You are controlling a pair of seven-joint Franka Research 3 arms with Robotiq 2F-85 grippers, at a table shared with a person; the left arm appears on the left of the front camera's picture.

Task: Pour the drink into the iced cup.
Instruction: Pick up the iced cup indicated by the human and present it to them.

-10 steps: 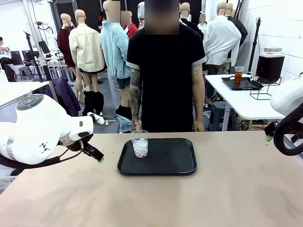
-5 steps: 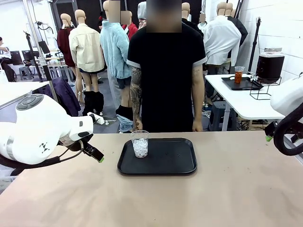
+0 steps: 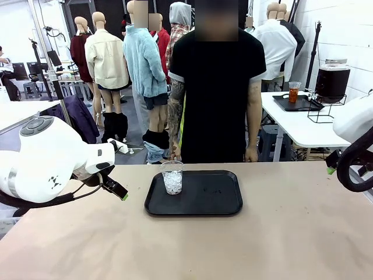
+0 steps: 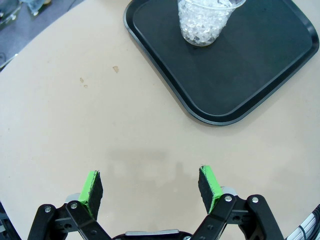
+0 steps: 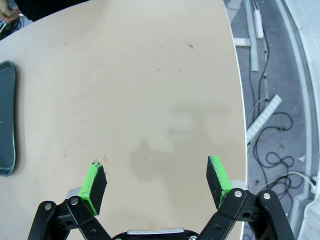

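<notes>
The iced cup (image 3: 172, 178), clear plastic and full of white ice cubes, stands at the left end of a black tray (image 3: 204, 204) in the middle of the table. The left wrist view has the iced cup (image 4: 205, 22) and the tray (image 4: 250, 75) ahead. My left gripper (image 4: 150, 185) hangs open over bare table, well short of the tray. My right gripper (image 5: 156, 182) is open too, over the table's right part. A cup of amber-red drink (image 3: 294, 92) stands on a white side table far back right, beside a dark dispenser (image 3: 332, 79).
A person in a black shirt (image 3: 215, 99) stands at the far edge, one hand (image 3: 173, 156) hanging just behind the iced cup. In the right wrist view the table's edge (image 5: 239, 100) runs close by, with cables on the floor beyond, and the tray's end (image 5: 6, 120) lies at far left.
The person has stepped a little toward picture right. Both arms and the iced cup have stayed put.
</notes>
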